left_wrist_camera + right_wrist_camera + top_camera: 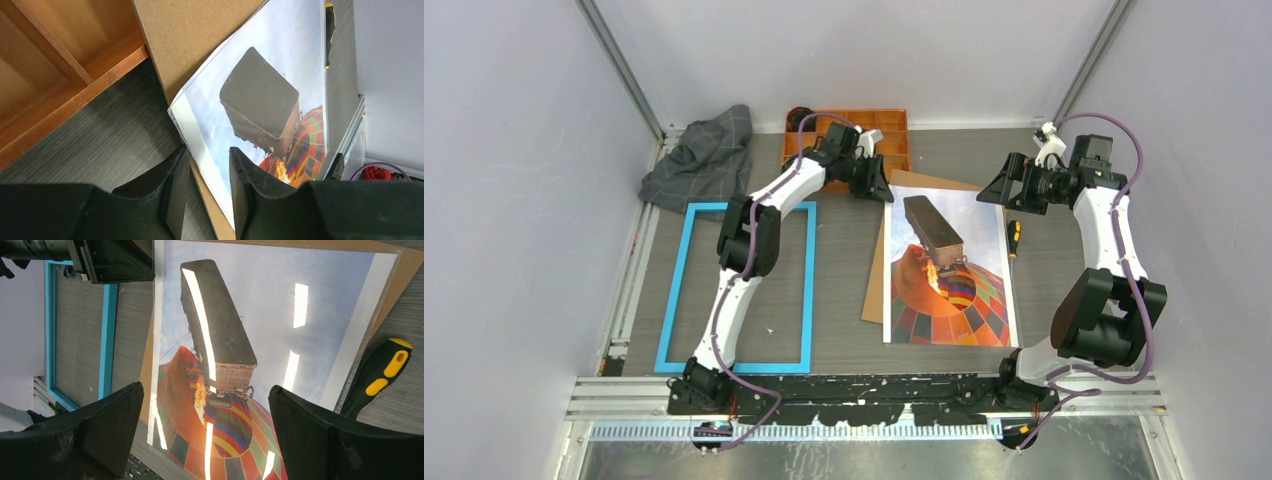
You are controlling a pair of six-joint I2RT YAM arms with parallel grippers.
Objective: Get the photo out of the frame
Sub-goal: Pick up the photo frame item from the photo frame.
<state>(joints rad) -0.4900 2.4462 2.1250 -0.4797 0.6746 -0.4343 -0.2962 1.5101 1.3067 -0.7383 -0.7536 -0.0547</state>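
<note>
Photo (954,290) loose on backing board (876,290), table centre. Empty frame (671,290) near table's left edge.
Thin glossy print: light, floppy, creases easily, probably slippery.
Left gripper (207,165) part-spread astride photo's far-left corner; contact unclear.
Right gripper (205,395) fully spread above photo.
Best hold: white margin.

A plain brown rectangular backing board (200,40) lies flat near the middle of the dark grey wood-grain table (844,300). Close to its far-left corner, an orange compartment tray (892,128) sits at the far edge of the table. A crumpled grey checked cloth (704,155) lies at the far left. A screwdriver with a black-and-yellow handle (1014,238) lies just right of the board.
</note>
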